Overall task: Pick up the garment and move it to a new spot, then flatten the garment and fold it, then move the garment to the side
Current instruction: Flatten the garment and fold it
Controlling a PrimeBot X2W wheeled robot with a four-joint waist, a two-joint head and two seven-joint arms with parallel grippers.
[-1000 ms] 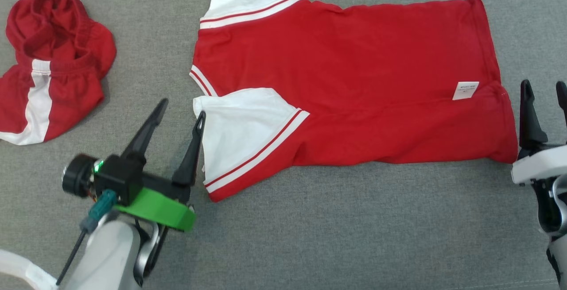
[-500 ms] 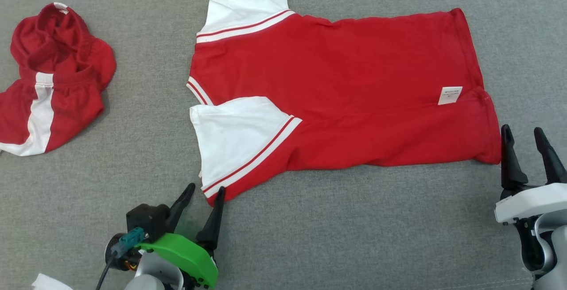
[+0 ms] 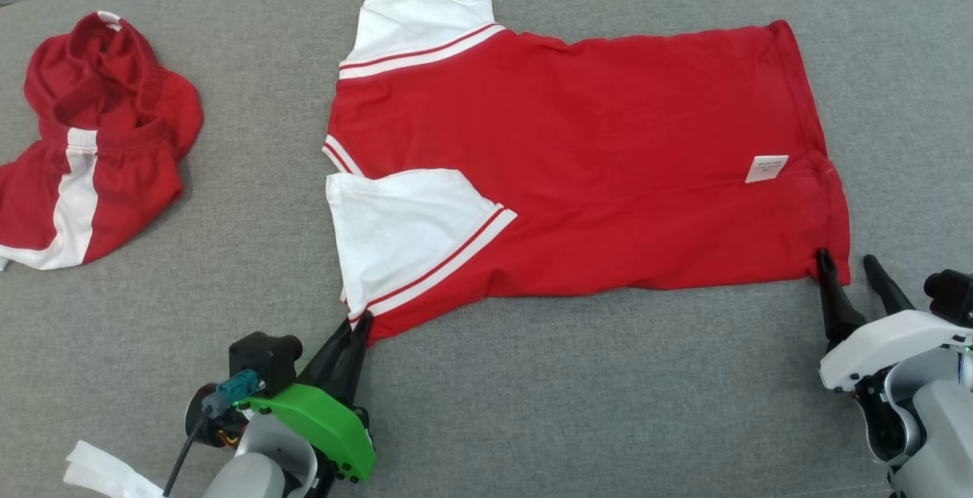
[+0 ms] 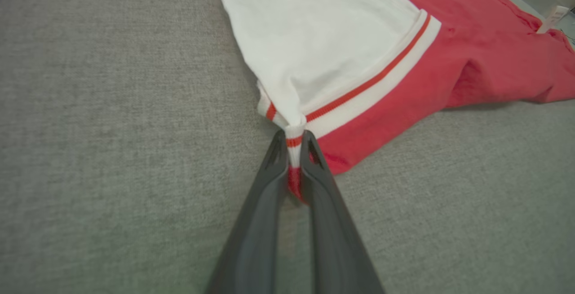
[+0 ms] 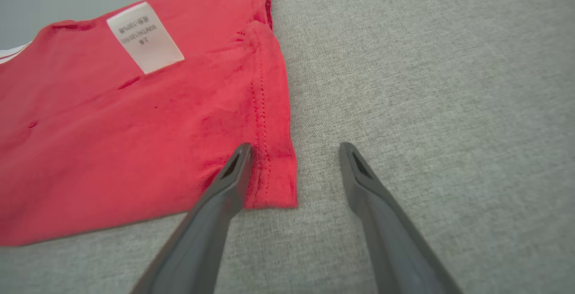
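A red garment with white sleeves lies flat on the grey cloth surface, its neck to the left and its hem to the right. My left gripper is shut on the near corner of the garment, pinching red and white striped cloth between its fingertips. At the near right hem corner of the garment, my right gripper stands open, with its left finger over the cloth and the other on bare surface. A white label sits near the hem.
A second red and white piece of clothing lies crumpled at the far left. The grey surface stretches bare along the near side. A white scrap shows at the bottom left by my left arm.
My left gripper has closed on the garment's near corner. My right gripper has moved in over the right hem corner and stays open. The camera has shifted.
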